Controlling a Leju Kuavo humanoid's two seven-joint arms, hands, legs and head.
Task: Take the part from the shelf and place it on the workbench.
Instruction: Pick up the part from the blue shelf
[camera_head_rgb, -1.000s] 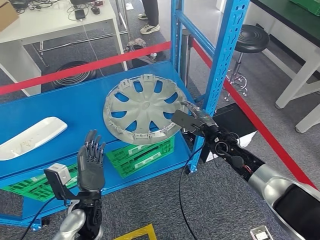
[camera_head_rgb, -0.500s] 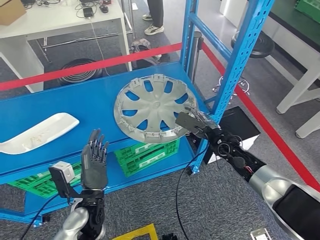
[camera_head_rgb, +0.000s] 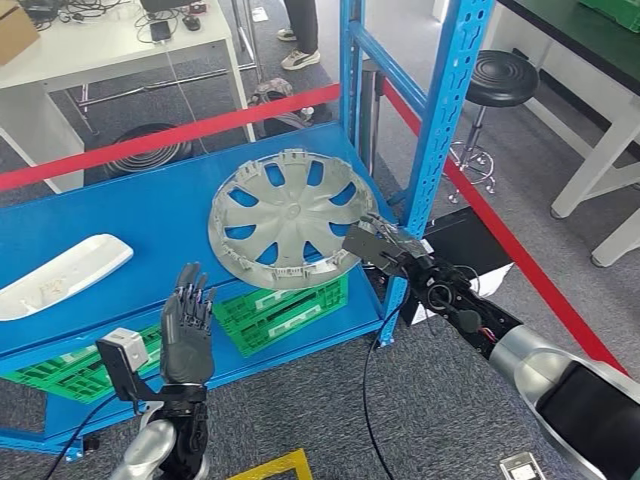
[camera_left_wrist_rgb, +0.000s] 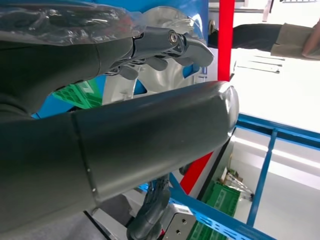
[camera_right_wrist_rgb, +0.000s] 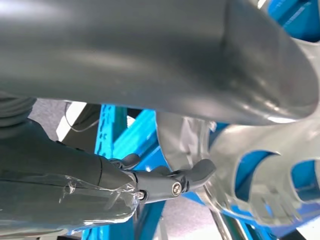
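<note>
A silver hubcap lies on the blue shelf, its near rim tilted up over the shelf's front edge. My right hand is open at the hubcap's right rim. In the right wrist view the rim of the hubcap sits between the thick thumb and the darker fingers. My left hand is raised in front of the shelf with its fingers spread, holding nothing, a short way left of the hubcap. In the left wrist view the hubcap shows pale beyond the fingers.
A long white part lies at the shelf's left. Green crates sit on the lower level. A blue upright stands just right of my right hand. Red tape, a black stool and a white table lie beyond.
The view swung to the left and back. The hubcap and my right hand keep their place on the shelf. My left hand has sunk slightly.
</note>
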